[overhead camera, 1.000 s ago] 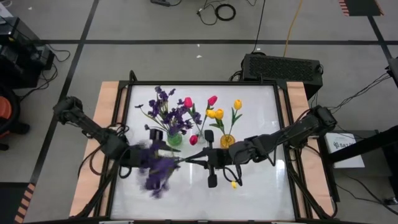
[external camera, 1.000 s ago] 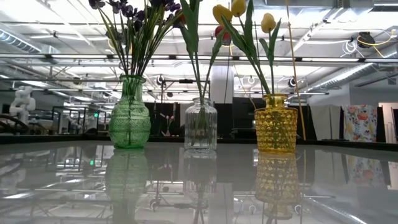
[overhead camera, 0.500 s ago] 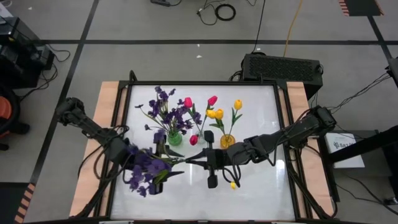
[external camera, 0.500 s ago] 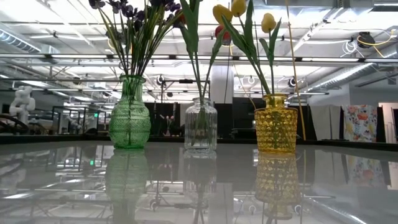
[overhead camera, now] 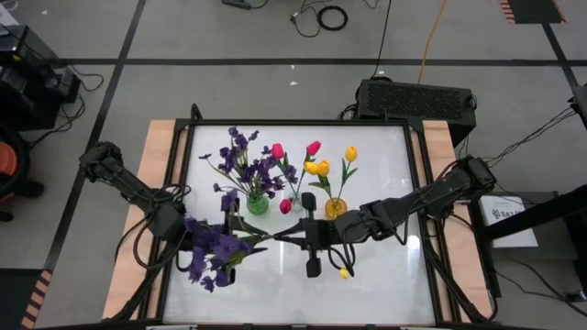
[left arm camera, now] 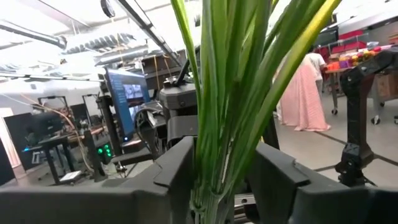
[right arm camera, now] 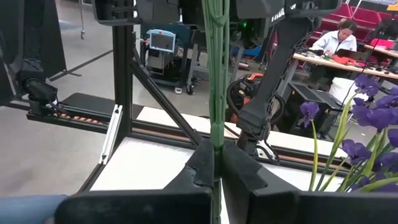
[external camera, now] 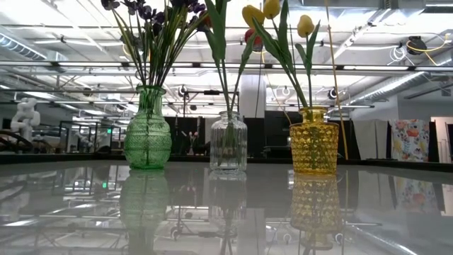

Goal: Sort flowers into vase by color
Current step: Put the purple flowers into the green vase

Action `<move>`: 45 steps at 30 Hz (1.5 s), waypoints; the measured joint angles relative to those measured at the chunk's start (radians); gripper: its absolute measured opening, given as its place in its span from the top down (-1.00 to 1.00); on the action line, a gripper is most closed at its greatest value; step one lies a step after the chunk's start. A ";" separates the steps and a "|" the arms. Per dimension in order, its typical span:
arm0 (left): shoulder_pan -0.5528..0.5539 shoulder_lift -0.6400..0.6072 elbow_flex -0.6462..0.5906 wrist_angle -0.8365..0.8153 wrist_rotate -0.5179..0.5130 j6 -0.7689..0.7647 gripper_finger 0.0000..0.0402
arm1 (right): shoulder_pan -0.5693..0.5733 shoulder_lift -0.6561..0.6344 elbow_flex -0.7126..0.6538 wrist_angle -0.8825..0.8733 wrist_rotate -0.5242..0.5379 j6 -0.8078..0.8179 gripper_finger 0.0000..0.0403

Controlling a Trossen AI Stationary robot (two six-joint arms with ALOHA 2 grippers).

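A bushy purple sprig [overhead camera: 211,257] hangs over the table's near left part, lifted clear. Its green stem [overhead camera: 261,240] runs level between my two grippers. My left gripper [overhead camera: 238,242] is shut on the leafy stalks [left arm camera: 214,93], right by the purple heads. My right gripper [overhead camera: 280,240] is shut on the stem's other end [right arm camera: 214,74]. Three vases stand in a row at mid-table. The green vase [external camera: 147,131] holds purple sprigs, the clear vase [external camera: 228,142] holds pink-red tulips, and the yellow vase [external camera: 314,142] holds yellow tulips. Neither gripper shows in the low view. My left gripper pinches the bundle of green stalks [left arm camera: 211,180] between its two fingers [left arm camera: 177,168], where the sprig branches below the heads. It comes roughly level from the table's left. The sprig is clear of the table. My right gripper pinches the single thin stem [right arm camera: 215,134] between its two fingers [right arm camera: 202,162], near the stem's bare end. It comes level from the table's right, and the stem runs on from the fingertips toward my left gripper. The stem is clear of the table.
The filled vases [overhead camera: 286,203] stand just beyond the grippers, their flowers [overhead camera: 312,160] reaching well above the rims. Bare white table [overhead camera: 385,284] lies near and to the right. Wooden side rails [overhead camera: 156,183] and a dark frame edge the table.
The purple heads were a blur beside my left gripper a second ago. They have swung a little toward the table's left and near edge and now hang still. Both arms have hardly shifted.
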 joint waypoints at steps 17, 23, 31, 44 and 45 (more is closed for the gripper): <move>-0.049 -0.118 0.000 -0.178 -0.110 -0.001 0.91 | 0.011 -0.031 0.000 -0.099 -0.011 0.005 0.53; -0.136 -0.244 0.000 -0.404 -0.240 -0.021 0.91 | 0.048 -0.143 0.000 -0.231 -0.012 0.022 0.22; -0.148 -0.304 -0.105 -0.578 -0.302 -0.101 0.91 | 0.121 -0.289 0.000 -0.426 -0.011 0.065 0.12; -0.007 -0.312 -0.397 -0.179 -0.368 0.080 0.91 | 0.164 -0.320 0.000 -0.503 -0.004 0.055 0.21; 0.003 -0.314 -0.406 -0.172 -0.368 0.091 0.91 | 0.164 -0.320 0.000 -0.506 -0.004 0.054 0.22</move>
